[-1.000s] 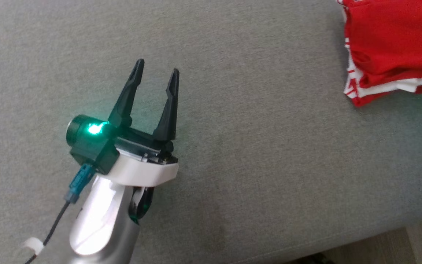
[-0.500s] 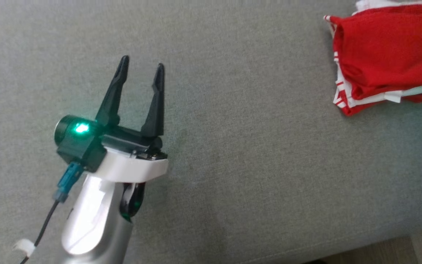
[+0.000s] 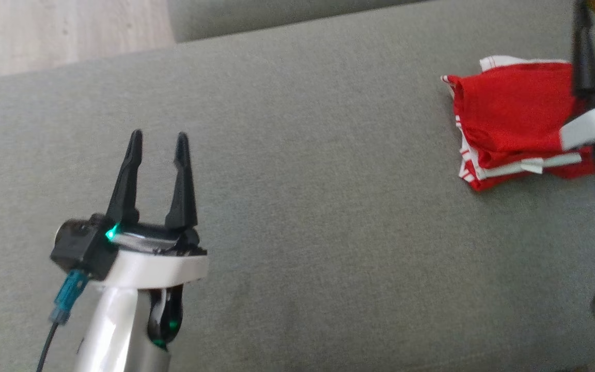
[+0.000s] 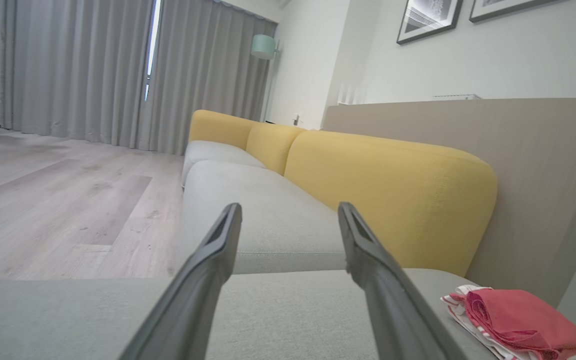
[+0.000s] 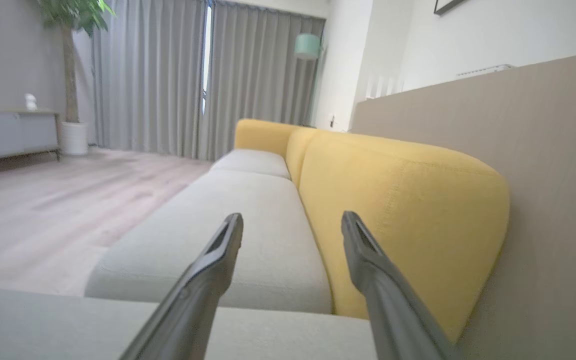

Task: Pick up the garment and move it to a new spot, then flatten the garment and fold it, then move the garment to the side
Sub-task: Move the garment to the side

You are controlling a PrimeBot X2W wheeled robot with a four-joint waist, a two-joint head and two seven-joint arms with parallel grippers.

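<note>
Folded garment set aside, grip apparently released

With the head camera swung, the right gripper [image 5: 292, 217] now shows just beside the folded red white-trimmed garment [image 3: 504, 119] on the grey fabric sofa cushion [image 3: 328, 206], well right of the left gripper [image 3: 158, 137]. Both jaws gape wide, empty, touching nothing.

No writing, brand, number or sign can be read anywhere. The red garment [image 3: 509, 113] carries only white stripes, and the framed pictures [image 4: 430, 17] on the wall are too indistinct to tell.
</note>
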